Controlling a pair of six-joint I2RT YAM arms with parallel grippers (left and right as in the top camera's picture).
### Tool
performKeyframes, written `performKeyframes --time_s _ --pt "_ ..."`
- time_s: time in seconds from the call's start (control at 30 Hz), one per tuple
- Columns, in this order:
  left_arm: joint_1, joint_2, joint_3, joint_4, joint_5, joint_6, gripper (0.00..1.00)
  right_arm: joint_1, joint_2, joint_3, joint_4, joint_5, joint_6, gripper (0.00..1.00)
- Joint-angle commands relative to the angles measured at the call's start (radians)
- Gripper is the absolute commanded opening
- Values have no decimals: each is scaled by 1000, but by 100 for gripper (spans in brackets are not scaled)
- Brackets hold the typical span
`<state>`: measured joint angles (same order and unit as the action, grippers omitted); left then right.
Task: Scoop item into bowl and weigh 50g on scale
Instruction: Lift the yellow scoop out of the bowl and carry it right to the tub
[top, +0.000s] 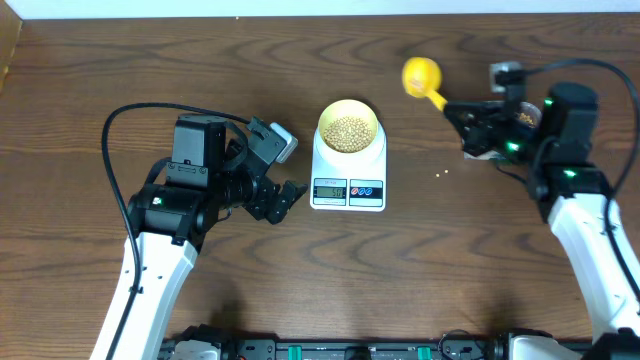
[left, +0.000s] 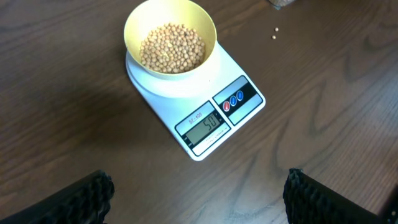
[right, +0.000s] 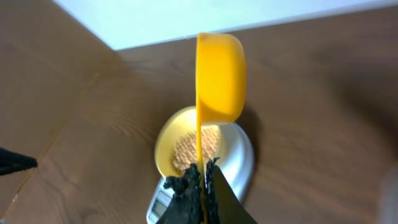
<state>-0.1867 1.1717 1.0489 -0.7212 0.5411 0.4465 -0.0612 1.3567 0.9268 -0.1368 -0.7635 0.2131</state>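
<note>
Found scale (top: 348, 185) mid-worktop, a bit toward far edge, w/ bowl (top: 348, 128) centred on its platform and beans (left: 172, 47) piled inside, approx half full. Read display (left: 205, 123) as what looked like 50, though w/ small digits; judged weighing done or v. near done. Spotted a couple of stray beans (top: 440, 173) on bare worktop (top: 80, 80) right of scale, apart from it.

Saw left pincer (top: 288, 198) just beside scale's left side, not touching, fingers (left: 87, 196) spread wide, holding nothing. Saw right pincer (right: 203, 182) toward far right corner, clamped on thin handle of yellow scoop (top: 421, 75), cup turned on edge; couldn't see inside cup.

Judged beans light, hard, smooth and round, so apt to roll and bounce if tipped fast. Ruled out pinching singly; would move by scoop only, trickling a few at a time. Judged bowl light, stiff, prob. slick, easy to nudge off platform and upset reading. Would take it by rim, one finger inside and one outside, on side away from display. Rated scale light too and liable to slide; better not touched. Rated scoop rigid; would hold handle near its end, as seen, and keep cup level when loaded.
</note>
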Motion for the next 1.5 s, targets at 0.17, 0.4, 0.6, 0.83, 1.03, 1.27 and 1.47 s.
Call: performKeyframes --time_s 0.17,0.4,0.6,0.83,1.03,1.27,1.47 --pt "-2 4 -5 1 8 13 89 -143 -47 2 -161 6 -118 1" --pt "-2 4 -5 1 8 13 89 -244 -48 2 -253 73 -225 1" --pt "-2 4 -5 1 8 13 89 -274 -48 2 -346 174 -439 1" --pt "-2 4 -5 1 8 13 89 -272 -48 2 -357 322 -630 1" --pt "-2 4 -5 1 8 13 89 -271 -48 2 -357 407 -834 1" --pt "-2 4 -5 1 8 13 89 -271 -48 2 -342 451 -930 1" --pt "-2 4 -5 1 8 13 89 -271 -48 2 -341 482 -937 1"
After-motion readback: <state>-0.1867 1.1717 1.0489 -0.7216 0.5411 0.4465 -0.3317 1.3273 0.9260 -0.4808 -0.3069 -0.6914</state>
